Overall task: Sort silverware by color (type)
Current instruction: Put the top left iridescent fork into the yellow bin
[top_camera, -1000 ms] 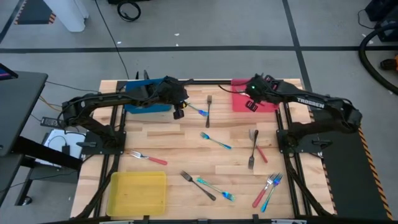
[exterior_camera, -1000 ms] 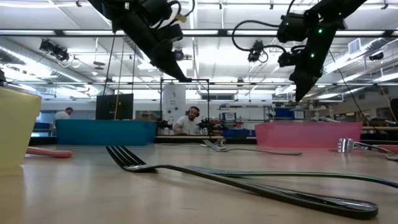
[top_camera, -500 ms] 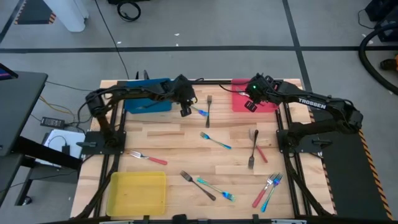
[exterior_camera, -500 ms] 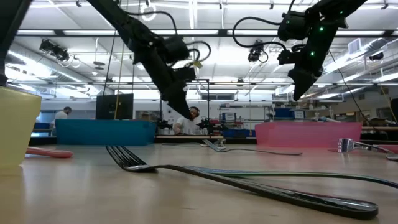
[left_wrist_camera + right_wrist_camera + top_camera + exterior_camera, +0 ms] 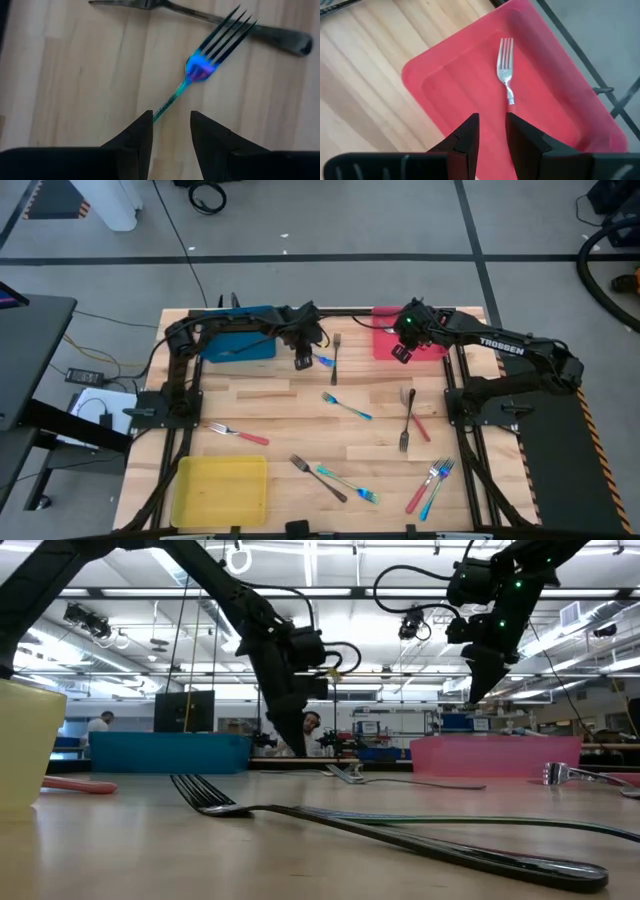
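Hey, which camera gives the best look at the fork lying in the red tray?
The right wrist view: the fork lies in plain sight on the red tray, beyond the right claw. In the high view the right arm covers it; the low view shows only the tray's wall; the left wrist view misses it.

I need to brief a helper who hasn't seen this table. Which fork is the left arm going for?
Start at the blue square tray at the table's far edge. Beside it, under the left gripper, lies a slim blue-handled fork. Its neighbour is an all-grey metal fork; of the two, only this one is blue.
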You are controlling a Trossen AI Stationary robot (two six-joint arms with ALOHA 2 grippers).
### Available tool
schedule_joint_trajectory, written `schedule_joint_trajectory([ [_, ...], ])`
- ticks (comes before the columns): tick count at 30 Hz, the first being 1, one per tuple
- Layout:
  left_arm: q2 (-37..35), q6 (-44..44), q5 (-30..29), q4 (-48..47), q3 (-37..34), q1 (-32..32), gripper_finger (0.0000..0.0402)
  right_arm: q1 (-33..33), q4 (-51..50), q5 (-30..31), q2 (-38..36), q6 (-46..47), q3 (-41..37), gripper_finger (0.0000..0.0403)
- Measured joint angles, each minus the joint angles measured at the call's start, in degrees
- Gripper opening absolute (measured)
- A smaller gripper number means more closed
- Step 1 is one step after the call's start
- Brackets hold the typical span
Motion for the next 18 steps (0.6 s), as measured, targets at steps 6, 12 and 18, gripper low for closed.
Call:
schedule_joint_trajectory([
  [6, 2.2, 0.3, 0.0, 0.1, 0.0, 0.4, 0.0130, 0.2, -0.1, -0.2, 0.0, 0.0, 0.0, 0.0103],
  [12, 3.2, 4.5, -0.5, 1.5, 0.0, 0.6, 0.0130, 0.4, -0.2, -0.4, 0.0, 1.1, 0.0, 0.0103],
  [18, 3.3, 6.1, -0.7, 1.7, 0.0, 0.6, 0.0130, 0.4, -0.2, -0.6, 0.0, 1.1, 0.0, 0.0103],
])
